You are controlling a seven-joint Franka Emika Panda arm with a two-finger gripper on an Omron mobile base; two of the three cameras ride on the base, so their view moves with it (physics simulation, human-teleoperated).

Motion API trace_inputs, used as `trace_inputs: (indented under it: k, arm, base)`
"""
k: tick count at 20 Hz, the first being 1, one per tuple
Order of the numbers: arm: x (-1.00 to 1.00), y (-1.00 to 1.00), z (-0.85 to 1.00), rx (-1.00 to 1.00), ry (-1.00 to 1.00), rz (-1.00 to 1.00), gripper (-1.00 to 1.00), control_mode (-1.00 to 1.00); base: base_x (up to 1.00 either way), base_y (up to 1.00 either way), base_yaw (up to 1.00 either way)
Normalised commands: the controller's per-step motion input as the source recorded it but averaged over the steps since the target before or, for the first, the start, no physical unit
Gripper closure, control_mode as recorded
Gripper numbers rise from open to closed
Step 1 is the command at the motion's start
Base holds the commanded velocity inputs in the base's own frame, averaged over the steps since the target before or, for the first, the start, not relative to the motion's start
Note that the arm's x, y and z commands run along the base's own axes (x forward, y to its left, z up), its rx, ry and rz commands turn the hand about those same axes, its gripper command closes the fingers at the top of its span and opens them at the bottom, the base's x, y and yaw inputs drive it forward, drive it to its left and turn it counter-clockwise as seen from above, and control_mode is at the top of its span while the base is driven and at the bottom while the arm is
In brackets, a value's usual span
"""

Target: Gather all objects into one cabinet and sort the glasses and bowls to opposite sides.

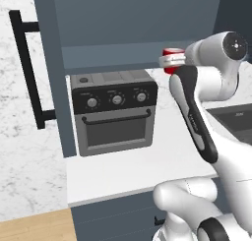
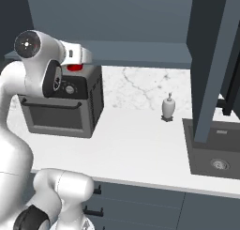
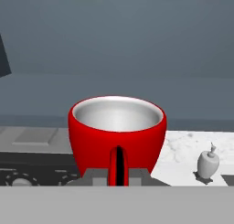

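While gripped, red cup (image 3: pixel 117 136) in front of cabinet (image 3: pixel 114 49).

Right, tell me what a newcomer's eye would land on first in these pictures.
First, the bright red cup, upright in the closed claw, raised in front of the slate-blue cabinet's shelf above the toaster oven. Next, the white arm rising across the white counter, and the small soap dispenser standing by the marble wall.

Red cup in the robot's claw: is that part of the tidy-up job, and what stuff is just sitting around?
Part of the job:
- red cup, pinched in the shut claw
- blue cabinet shelf, where it goes

Just sitting around:
- toaster oven
- soap dispenser
- sink
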Motion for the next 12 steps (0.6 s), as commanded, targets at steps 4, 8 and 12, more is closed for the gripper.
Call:
trace_inputs:
  k: [4, 8, 12]
  arm:
    - [-0.92, 0.0, 0.09, 0.0, 0.0, 0.0, 1.0, -1.0]
    - [-0.81, 0.0, 0.0, 0.0, 0.0, 0.0, 1.0, -1.0]
    - [-0.62, 0.07, 0.0, 0.0, 0.0, 0.04, 1.0, -1.0]
  base:
    - [0.0, 0.0, 0.0]
    - [0.0, 0.0, 0.0]
    - [0.0, 0.0, 0.0]
